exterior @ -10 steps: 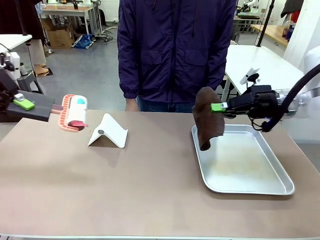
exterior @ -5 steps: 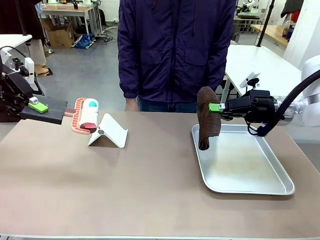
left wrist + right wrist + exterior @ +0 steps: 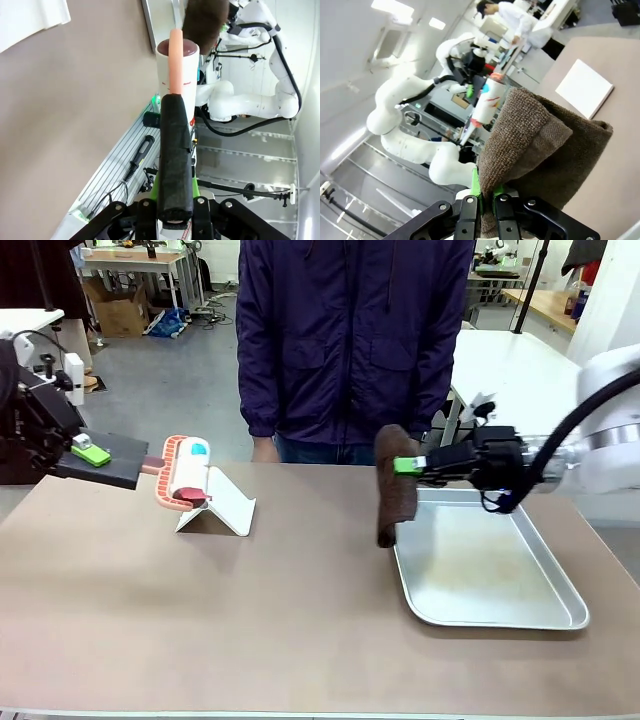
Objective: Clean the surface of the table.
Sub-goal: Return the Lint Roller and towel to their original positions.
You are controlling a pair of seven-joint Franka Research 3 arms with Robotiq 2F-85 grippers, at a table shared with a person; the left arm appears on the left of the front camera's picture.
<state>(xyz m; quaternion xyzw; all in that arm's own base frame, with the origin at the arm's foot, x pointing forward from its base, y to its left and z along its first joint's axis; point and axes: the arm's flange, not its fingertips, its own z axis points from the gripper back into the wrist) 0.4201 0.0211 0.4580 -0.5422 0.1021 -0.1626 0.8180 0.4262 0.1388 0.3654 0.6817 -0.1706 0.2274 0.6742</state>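
Both arms have moved toward the middle since a second ago. Now the right fingers point(image 3: 407, 466) pinch a brown cloth point(image 3: 394, 487) that hangs over the left edge of the metal tray point(image 3: 490, 575). The left fingers point(image 3: 92, 452) squeeze the black handle of a lint roller point(image 3: 186, 473), held above a white folded stand point(image 3: 218, 503). The brown surface point(image 3: 250, 610) lies under everything.

person point(image 3: 355, 340): head cut off | left arm point(image 3: 25, 430): cropped at edge
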